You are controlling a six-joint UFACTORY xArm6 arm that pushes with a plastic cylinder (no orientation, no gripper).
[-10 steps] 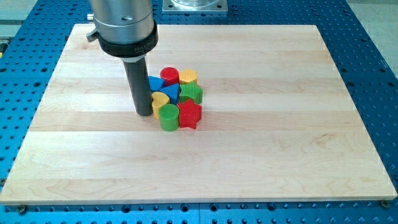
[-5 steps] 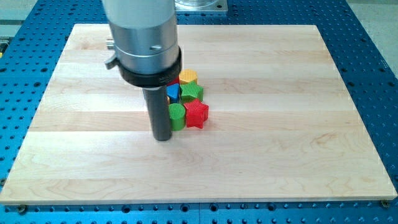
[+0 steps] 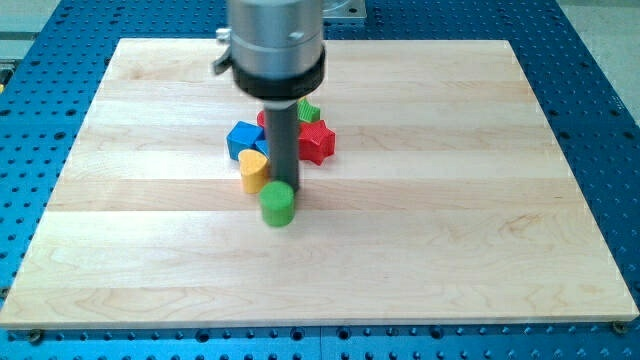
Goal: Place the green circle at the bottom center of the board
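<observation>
Mid-board: my tip (image 3: 284, 186) touching ribbed green circle (image 3: 277, 204) | wooden board (image 3: 480, 200)

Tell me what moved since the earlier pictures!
The rod swung toward the view's right, and my tip now sits just behind the green circle, which has slid out of the cluster toward the view's bottom. The yellow heart and blue block show again. The board stayed put.

A blue block (image 3: 241, 138), yellow block (image 3: 253, 170), red star (image 3: 318, 141) and another green block (image 3: 309, 112) cluster mid-board (image 3: 500, 200).
</observation>
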